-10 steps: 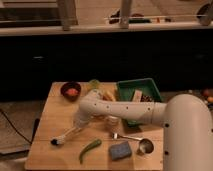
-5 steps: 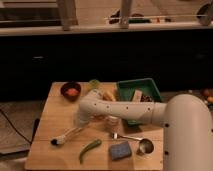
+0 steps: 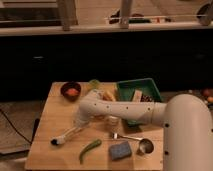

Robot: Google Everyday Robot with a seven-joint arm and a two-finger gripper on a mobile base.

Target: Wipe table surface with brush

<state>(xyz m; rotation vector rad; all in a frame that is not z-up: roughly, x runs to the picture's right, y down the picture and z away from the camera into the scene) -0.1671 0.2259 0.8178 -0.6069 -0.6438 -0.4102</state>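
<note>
Against half a second ago: no shift that I can make out. Arm, brush and the loose items lie as they did.

Gripper [image 3: 80,125]: low over the left-middle of the table surface [image 3: 52,112], at the end of the white arm that reaches in from the right. It meets the far-right end of the brush handle. Cannot tell whether it is clamped on the handle or merely against it.

Brush [image 3: 67,135]: left-near part of the table. Its long axis runs diagonally, with the dark bristled tip pointing near-left and down on the wood, and the white handle rising far-right to the gripper.

Containers:
- Green tray [image 3: 145,81], far right of the table, holds a pale tan block and some dark reddish bits that I cannot identify.
- Dark bowl [image 3: 63,89], far left, holds something orange.
- Small metal cup [image 3: 145,146], near right, contents not visible.

Loose items: green pepper [image 3: 90,149] just near-right of the brush, apart from it. Blue-grey sponge [image 3: 120,150] right of the pepper. Metal spoon [image 3: 127,136] lies just beyond the sponge.
</note>
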